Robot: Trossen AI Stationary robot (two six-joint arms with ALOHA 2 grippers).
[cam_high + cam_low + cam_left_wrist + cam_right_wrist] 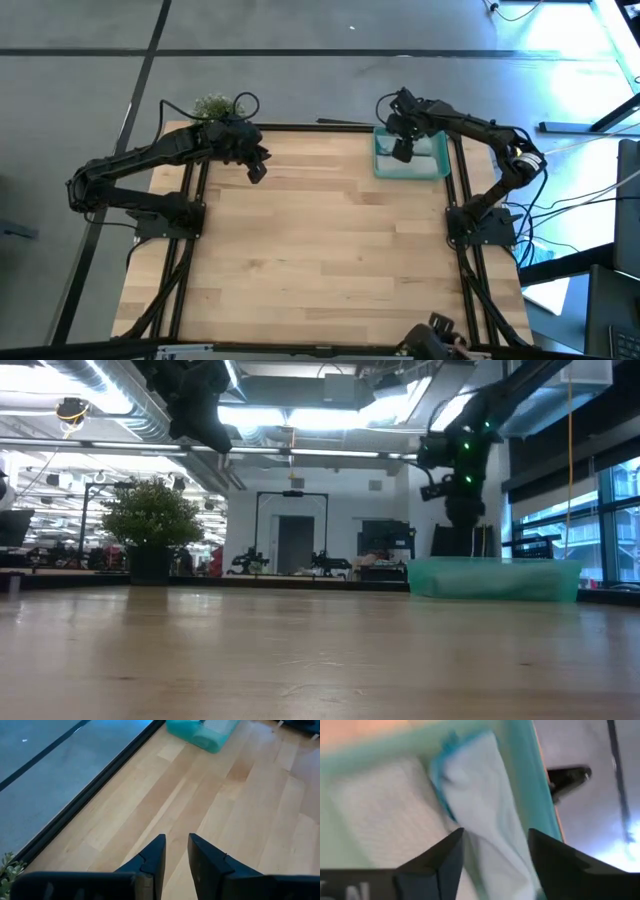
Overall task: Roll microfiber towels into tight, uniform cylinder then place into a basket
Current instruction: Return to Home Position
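The light blue towel (480, 805) is found in the basket (412, 176) as a long roll against one wall, with the grey towel (380, 825) laid just beside it; the basket is set at the far right corner of the table (330, 260). The right gripper (402, 150) is held above the basket, its fingers spread wide and nothing gripped. The left gripper (175, 851) is held over bare table near the plant (212, 104), its fingers parted by a narrow gap and empty.
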